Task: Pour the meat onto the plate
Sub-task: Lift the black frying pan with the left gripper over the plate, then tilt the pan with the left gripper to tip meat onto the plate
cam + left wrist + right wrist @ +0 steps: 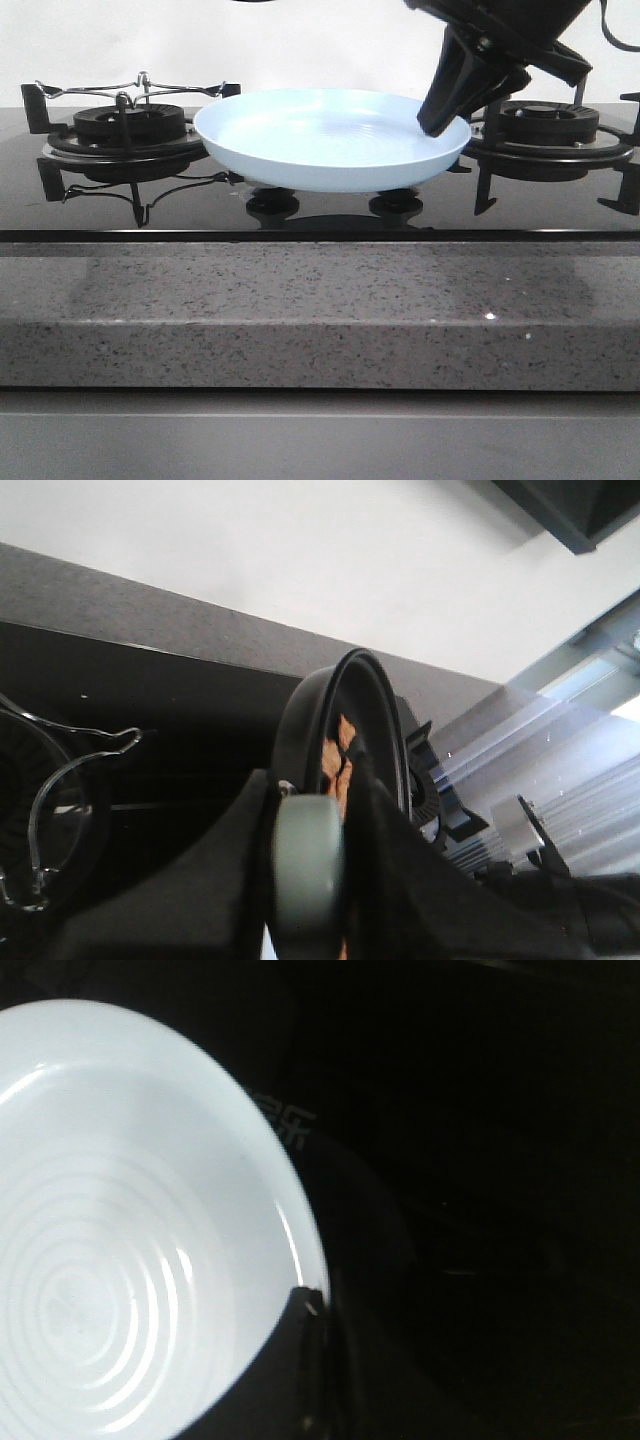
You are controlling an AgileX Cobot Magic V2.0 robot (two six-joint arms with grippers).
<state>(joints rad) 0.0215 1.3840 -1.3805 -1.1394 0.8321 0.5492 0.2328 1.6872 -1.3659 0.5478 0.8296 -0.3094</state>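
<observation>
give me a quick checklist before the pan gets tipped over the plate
1. Plate free of food: ok, its ringed inside is bare in the right wrist view.
2. Plate held steady: ok, right gripper is shut on its rim.
3. Pan held: ok, left gripper is clamped on the pale handle.
4. Meat in the pan: ok, orange-brown pieces show inside.
5. Pan positioned over the plate: cannot tell, no view shows both together.
6. Plate level: ok, roughly flat in the front view.

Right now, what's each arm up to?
Right gripper shut on plate rim. Left gripper shut on pan handle, meat inside. Plate bare.
</observation>
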